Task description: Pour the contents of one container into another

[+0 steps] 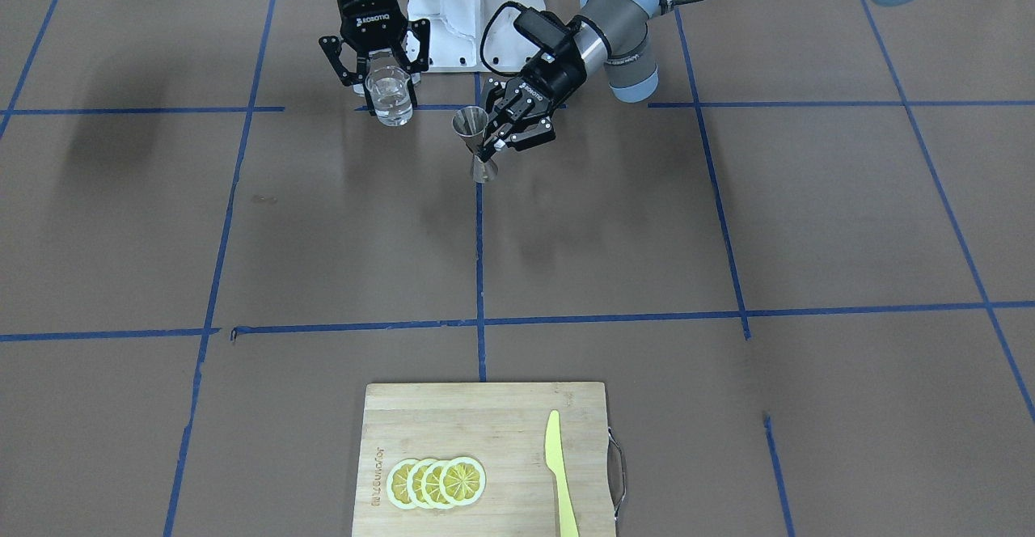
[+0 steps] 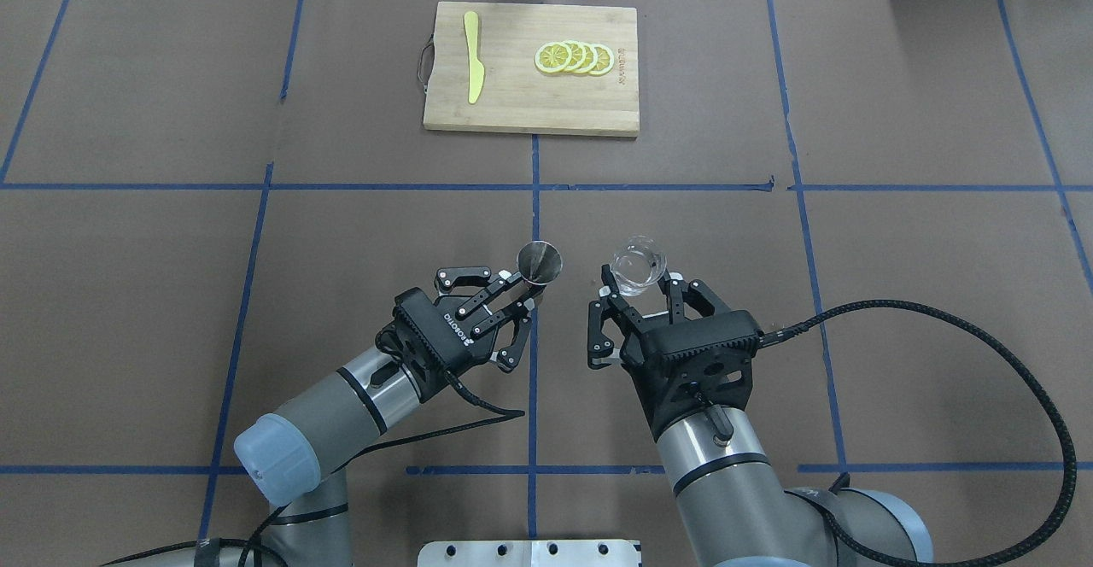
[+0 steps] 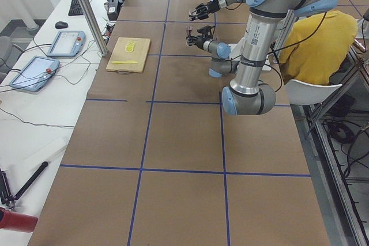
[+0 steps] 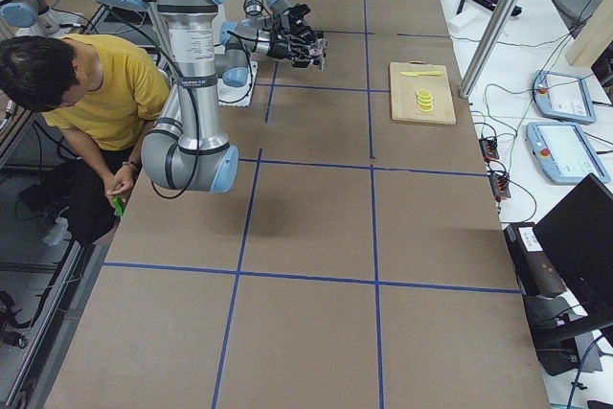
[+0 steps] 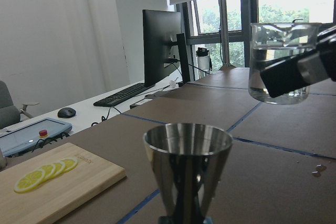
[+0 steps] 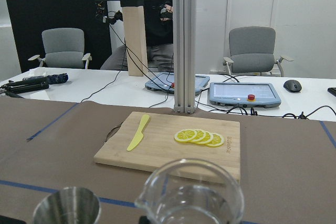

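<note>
The robot's right gripper (image 2: 640, 287) holds a small glass cup (image 1: 390, 97) clear of the brown paper-covered table (image 2: 854, 294). Its two fingers are closed against opposite sides of the glass, well short of meeting. The cup is upright and part-filled with a clear liquid, and its printed marks are too faint to read. Just to the robot's left of it, apart and not touching, is the steel jigger (image 1: 479, 142), hourglass-shaped with its wider cone open to the top. The left gripper (image 1: 493, 146) reaches in at a slant from the side and has its fingers pinched on the jigger's narrow waist. The jigger's foot hangs well above the table. In the left wrist view the cup's base is higher than the jigger's rim. Both vessels are near the robot's base and close to a blue tape line (image 2: 535, 208) that runs down the middle of the table. A wooden cutting board (image 2: 529, 114) lies flat across the table, well apart from the grippers. On it, a row of overlapping lemon slices (image 2: 574, 57) sits at one side and a pale yellow knife (image 2: 472, 67) lies at the other. Both side views show a person in a yellow shirt (image 4: 105, 93) seated beside the robot's stand.
</note>
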`<action>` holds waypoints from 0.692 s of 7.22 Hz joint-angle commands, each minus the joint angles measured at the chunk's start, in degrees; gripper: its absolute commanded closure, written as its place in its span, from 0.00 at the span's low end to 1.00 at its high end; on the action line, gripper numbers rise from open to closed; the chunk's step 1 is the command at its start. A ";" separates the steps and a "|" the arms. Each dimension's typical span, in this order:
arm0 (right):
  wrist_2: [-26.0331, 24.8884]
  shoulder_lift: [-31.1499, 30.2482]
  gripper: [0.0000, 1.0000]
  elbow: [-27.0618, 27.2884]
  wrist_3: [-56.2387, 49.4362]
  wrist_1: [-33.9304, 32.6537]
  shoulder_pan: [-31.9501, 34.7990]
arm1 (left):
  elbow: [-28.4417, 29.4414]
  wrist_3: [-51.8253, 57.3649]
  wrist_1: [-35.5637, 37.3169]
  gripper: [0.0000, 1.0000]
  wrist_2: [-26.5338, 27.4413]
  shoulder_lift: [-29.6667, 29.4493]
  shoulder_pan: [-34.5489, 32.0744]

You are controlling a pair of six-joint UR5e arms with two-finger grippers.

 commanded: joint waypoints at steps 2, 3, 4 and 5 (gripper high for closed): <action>0.18 2.65 1.00 0.28 -0.47 -5.93 0.09 | 0.20 -5.38 1.14 1.00 -1.30 -0.55 -0.01; 0.10 3.00 1.00 0.37 -0.47 -7.52 0.35 | 0.20 -5.29 1.14 1.00 -1.13 -0.55 -0.01; 0.18 3.09 1.00 0.37 -0.91 -8.84 1.05 | 0.20 -4.95 1.14 1.00 -0.87 -0.11 0.08; 0.53 4.49 1.00 0.45 -1.26 -11.46 1.93 | 0.29 -4.86 1.14 1.00 -0.78 -0.02 0.17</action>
